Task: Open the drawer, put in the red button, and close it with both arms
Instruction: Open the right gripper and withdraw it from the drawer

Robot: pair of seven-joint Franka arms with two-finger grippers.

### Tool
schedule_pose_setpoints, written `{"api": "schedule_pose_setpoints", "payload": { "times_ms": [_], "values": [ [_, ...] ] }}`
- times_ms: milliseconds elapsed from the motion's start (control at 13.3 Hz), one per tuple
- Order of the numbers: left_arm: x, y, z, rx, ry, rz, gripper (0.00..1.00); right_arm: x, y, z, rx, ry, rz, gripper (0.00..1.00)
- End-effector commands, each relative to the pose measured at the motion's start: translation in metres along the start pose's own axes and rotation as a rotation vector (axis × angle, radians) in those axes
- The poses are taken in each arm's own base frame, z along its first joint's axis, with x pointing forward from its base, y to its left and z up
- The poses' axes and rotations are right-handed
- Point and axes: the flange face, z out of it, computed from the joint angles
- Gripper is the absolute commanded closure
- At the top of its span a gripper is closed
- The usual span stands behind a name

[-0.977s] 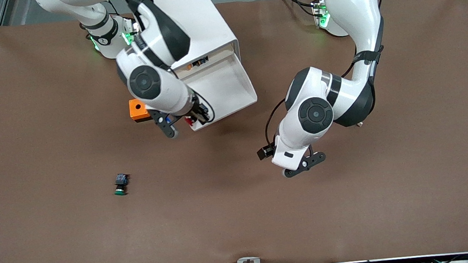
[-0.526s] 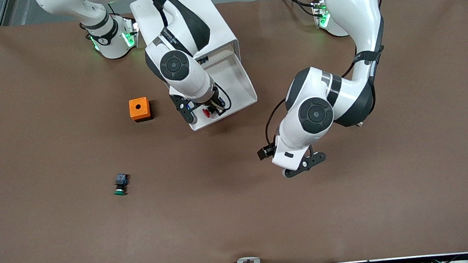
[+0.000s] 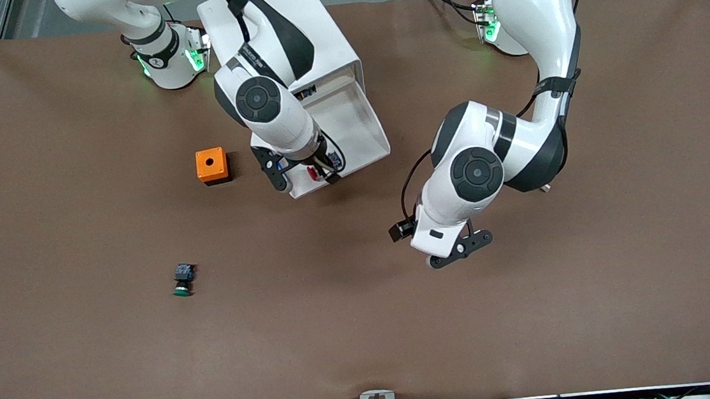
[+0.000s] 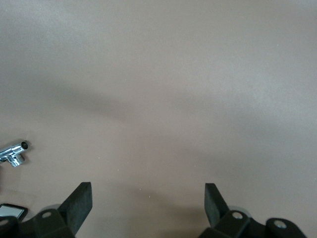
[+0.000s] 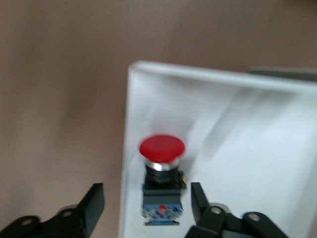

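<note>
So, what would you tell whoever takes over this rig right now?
Right hand: open, over the front corner of the open drawer, nothing held.
Left hand: open, empty, waiting over bare table toward the left arm's end.
Red button: lying in the drawer, by its front wall.
Done: drawer opened, button in.
Left: push the drawer shut with both arms.
The green button and orange box sit on the table, untouched.
</note>
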Motion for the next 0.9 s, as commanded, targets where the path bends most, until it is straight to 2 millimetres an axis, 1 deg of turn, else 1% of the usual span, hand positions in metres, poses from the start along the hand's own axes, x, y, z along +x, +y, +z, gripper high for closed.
{"api": "schedule_pose_setpoints", "payload": {
  "times_ms": [0,75,226,301,451,602,677,827],
  "values": [
    [-0.004,0.002,0.004,0.002,0.015,0.023,0.0,0.046,-0.006,-0.058,0.081,0.076,-0.006,0.0],
    [-0.01,0.008,0.01,-0.005,0.023,0.03,0.0,0.065,-0.006,-0.07,0.095,0.097,-0.038,0.0],
    [-0.014,0.014,0.01,-0.029,0.042,0.02,0.0,0.108,-0.005,-0.094,0.087,0.109,-0.1,0.0],
    [-0.024,0.021,0.012,-0.029,0.04,0.021,0.0,0.133,-0.005,-0.107,0.087,0.116,-0.149,0.0],
    [-0.049,0.039,0.021,-0.016,0.039,0.02,0.0,0.193,0.003,-0.13,0.037,0.118,-0.263,0.0],
    [-0.053,0.041,0.024,-0.011,0.039,0.02,0.0,0.246,0.012,-0.15,0.015,0.118,-0.387,0.0],
    [-0.064,0.048,0.026,-0.009,0.038,0.037,0.0,0.271,0.019,-0.155,0.007,0.118,-0.459,0.0],
    [-0.094,0.064,0.043,0.013,0.026,0.078,0.0,0.315,0.037,-0.169,-0.009,0.118,-0.609,0.0]
  ]
}}
